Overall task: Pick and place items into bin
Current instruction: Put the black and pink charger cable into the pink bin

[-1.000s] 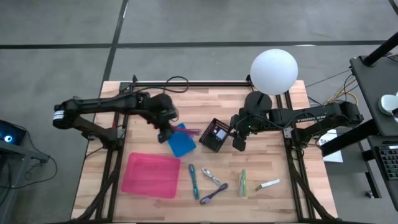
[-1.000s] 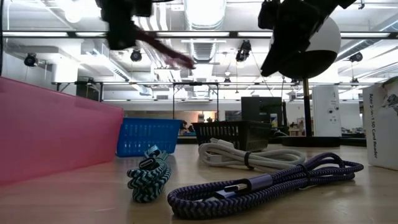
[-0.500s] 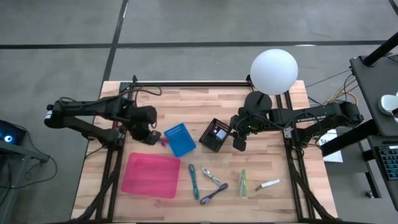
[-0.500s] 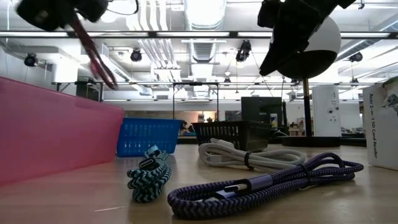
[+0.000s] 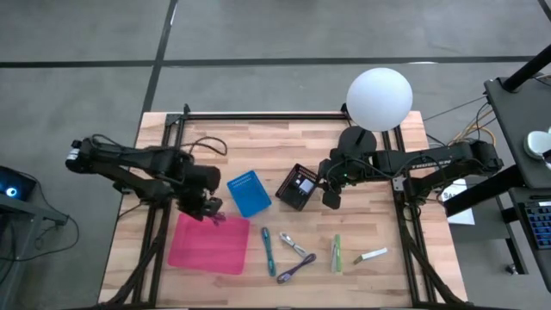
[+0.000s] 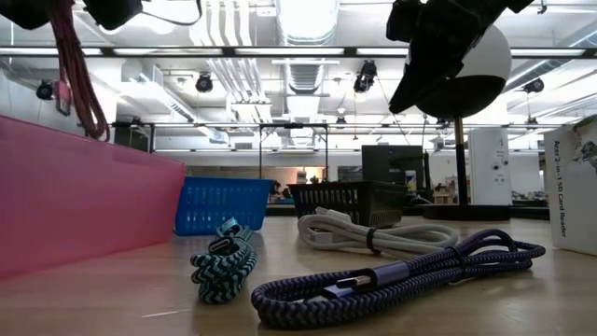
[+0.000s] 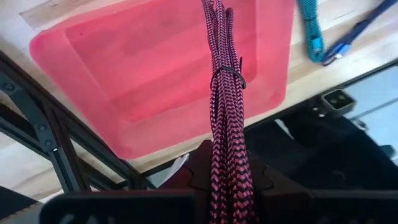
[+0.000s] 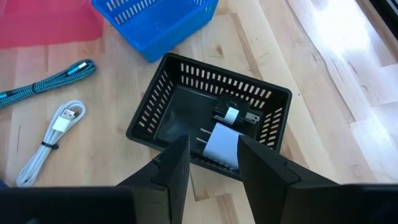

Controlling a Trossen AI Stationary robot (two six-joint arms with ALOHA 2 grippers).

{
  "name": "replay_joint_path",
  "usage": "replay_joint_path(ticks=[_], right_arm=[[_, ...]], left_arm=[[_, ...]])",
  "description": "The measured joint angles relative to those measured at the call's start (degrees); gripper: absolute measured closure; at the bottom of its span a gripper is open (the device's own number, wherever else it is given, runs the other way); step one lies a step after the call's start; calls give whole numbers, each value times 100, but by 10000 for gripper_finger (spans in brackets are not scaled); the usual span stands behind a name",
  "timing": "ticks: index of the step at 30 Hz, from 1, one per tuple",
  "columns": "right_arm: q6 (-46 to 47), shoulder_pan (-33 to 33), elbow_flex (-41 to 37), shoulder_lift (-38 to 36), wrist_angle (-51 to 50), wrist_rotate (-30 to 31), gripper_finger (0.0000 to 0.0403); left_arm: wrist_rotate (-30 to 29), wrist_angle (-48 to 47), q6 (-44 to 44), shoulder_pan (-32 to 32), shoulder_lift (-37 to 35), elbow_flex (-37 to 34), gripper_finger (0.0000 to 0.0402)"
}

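Note:
My left gripper [image 5: 209,210] is shut on a bundled magenta braided cable [image 7: 224,106] and hovers over the middle of the far edge of the flat pink bin [image 5: 207,244]. In the low view the cable [image 6: 76,89] dangles above the bin's wall [image 6: 84,201]. My right gripper [image 5: 330,196] hangs open above the black basket [image 5: 297,188], touching nothing. On the wood lie a teal cable [image 5: 268,247], a white cable [image 5: 294,244], a purple cable [image 5: 295,268], a green piece [image 5: 337,253] and a white stick [image 5: 372,255]. My left gripper pinches one end of the cable bundle [image 7: 229,180] between its two fingers, coming from above and pointing down. The bundle, bound by a dark tie [image 7: 227,74], hangs straight below the fingers, lifted clear of the pink bin [image 7: 143,74].
A blue basket [image 5: 249,193] stands between the two arms, and the black basket [image 8: 211,124] holds a white plug [image 8: 221,142]. A white globe lamp [image 5: 379,100] stands at the far right. Dark frame rails [image 5: 158,226] run along the table's left and right sides.
My left gripper, shut on the magenta cable, has moved from above the blue basket toward the table's left and then toward the near edge, ending over the pink bin. The cable, first sticking out level, has swung down and now hangs.

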Motion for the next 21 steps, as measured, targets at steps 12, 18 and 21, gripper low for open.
replay_joint_path(ticks=[12, 18, 21], right_arm=[[-103, 0, 0, 0, 2, -1, 291], [-100, 0, 0, 0, 2, -1, 287], [-90, 0, 0, 0, 2, -1, 287]], left_arm=[[222, -10, 762, -191, 921, -15, 382], [229, -10, 1267, -195, 1093, -15, 311], [232, 0, 1669, -195, 1113, -15, 280]])
